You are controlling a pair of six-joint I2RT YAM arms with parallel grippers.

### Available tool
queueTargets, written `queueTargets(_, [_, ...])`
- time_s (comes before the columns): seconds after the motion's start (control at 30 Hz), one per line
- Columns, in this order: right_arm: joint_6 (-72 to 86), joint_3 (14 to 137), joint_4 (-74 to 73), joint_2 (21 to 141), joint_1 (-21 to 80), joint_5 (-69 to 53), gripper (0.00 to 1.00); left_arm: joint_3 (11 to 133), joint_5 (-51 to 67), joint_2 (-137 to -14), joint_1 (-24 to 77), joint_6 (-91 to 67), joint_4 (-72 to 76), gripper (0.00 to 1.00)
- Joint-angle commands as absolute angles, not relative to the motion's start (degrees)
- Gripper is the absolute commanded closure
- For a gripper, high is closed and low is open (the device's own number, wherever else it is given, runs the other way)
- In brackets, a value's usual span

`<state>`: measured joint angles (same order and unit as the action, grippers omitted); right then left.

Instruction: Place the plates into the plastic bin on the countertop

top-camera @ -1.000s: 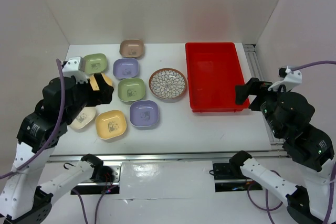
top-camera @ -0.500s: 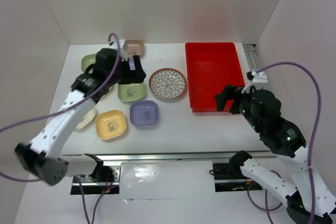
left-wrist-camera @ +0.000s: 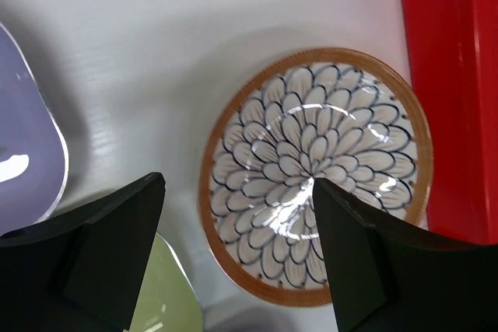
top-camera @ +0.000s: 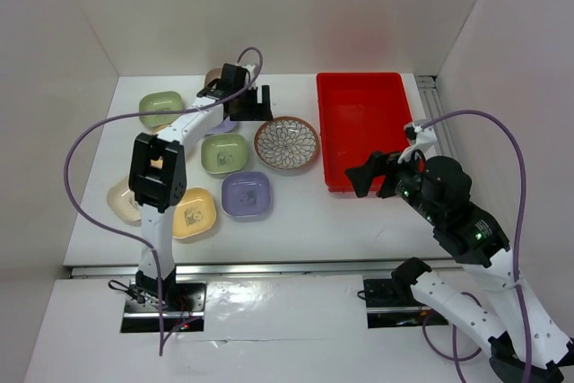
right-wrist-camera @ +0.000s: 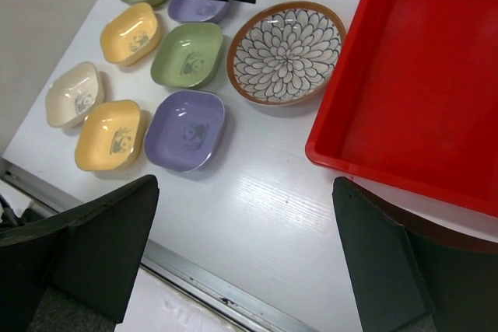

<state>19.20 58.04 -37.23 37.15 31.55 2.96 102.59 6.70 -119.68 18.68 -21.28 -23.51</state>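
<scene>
Red plastic and bare inside, the bin (top-camera: pixel 363 123) lay on the white countertop (top-camera: pixel 296 226) with none of the plates in it. The round plate (top-camera: pixel 286 143), brown-rimmed with white petals, sat just beside the bin's long wall on the left arm's side, with a thin strip of white between them. The small pastel dishes (top-camera: pixel 223 152) were spread farther out from the bin on that same side, well apart from it. The left gripper (left-wrist-camera: pixel 237 215) hung over the half of the round plate that faced away from the bin. Its jaws were spread wide, with nothing pinched between them. The right gripper (right-wrist-camera: pixel 241 246) hovered off the bin's near corner, toward the dishes, equally wide and empty. The step in hand looked like the approach to a first pick, most likely the round plate. The next move would call for the left gripper to come down on the rim farthest from the bin, where there was room. One finger would go inside the shallow lip and one outside, then pinch. A flat plate gives little to hold, so the bite would have to be square. The lift would have to clear the bin's wall before the plate crossed over it.
</scene>
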Motion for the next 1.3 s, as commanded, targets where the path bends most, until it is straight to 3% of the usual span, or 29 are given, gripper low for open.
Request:
queueTargets(0.0, [18.90, 58.27, -33.22, 36.21, 30.76, 0.88, 0.00, 106.26, 12.30, -122.77, 15.83, -19.07, -19.34, 0.11])
queueTargets(0.13, [18.90, 58.27, -31.82, 36.21, 30.76, 0.35, 0.00, 110.30, 15.81, -129.36, 14.68, -19.69, -20.21, 0.19])
queueTargets(0.47, [19.42, 57.66, -29.53, 38.50, 30.76, -0.70, 0.00, 103.71, 21.44, -131.83, 15.21, -19.69, -15.56, 0.31])
queueTargets(0.7, [19.95, 57.13, -28.48, 39.11, 30.76, -1.23, 0.00, 105.89, 21.45, -135.95, 15.21, -20.21, -15.90, 0.60])
queueTargets(0.73, [19.95, 57.13, -28.48, 39.11, 30.76, -1.23, 0.00, 106.69, 21.45, -136.66, 15.21, -20.21, -15.91, 0.77])
queueTargets(0.8, [19.95, 57.13, -28.48, 39.11, 30.76, -0.70, 0.00, 108.71, 21.45, -137.72, 15.21, -21.00, -17.31, 0.82])
queueTargets(0.83, [19.95, 57.13, -29.00, 39.11, 30.76, -0.70, 0.00, 109.24, 21.45, -138.51, 15.21, -21.01, -17.31, 0.92])
queueTargets(0.9, [19.95, 57.13, -29.00, 39.11, 30.76, -0.70, 0.00, 111.17, 20.75, -138.52, 15.21, -21.53, -18.54, 0.98])
queueTargets(1.27, [19.42, 55.47, -27.35, 40.42, 30.76, -0.70, 0.00, 116.20, 13.97, -133.52, 12.83, -21.09, -27.24, 1.00])
